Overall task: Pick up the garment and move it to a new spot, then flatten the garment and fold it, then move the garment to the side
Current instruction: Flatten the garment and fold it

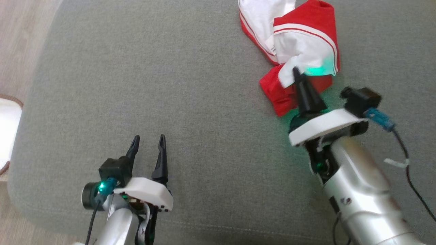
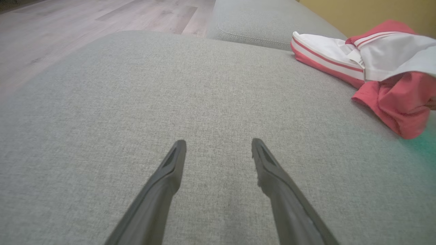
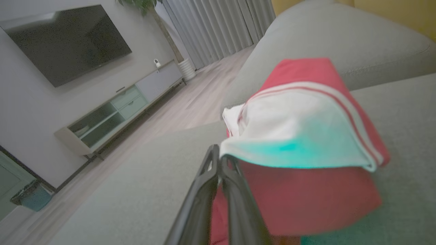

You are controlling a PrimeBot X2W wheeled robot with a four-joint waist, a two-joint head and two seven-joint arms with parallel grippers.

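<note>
The garment (image 1: 299, 44) is a crumpled red and white piece with striped trim, at the far right of the grey sofa cushion (image 1: 170, 85). My right gripper (image 1: 296, 72) is shut on the garment's near white edge. In the right wrist view its fingers (image 3: 218, 160) are pressed together under the white hem, and the garment (image 3: 306, 136) bunches up above and to the right of them. My left gripper (image 1: 148, 139) stands open over bare cushion at the lower left, well away from the cloth. In the left wrist view that gripper (image 2: 218, 143) holds nothing, and the garment (image 2: 385, 61) lies at the upper right.
Wooden floor (image 1: 20, 41) borders the cushion on the left, with a pale round object (image 1: 6, 132) at the frame's edge. A second sofa cushion (image 2: 265, 20) lies beyond. A wall television (image 3: 64, 41) and a low cabinet (image 3: 119, 112) stand across the room.
</note>
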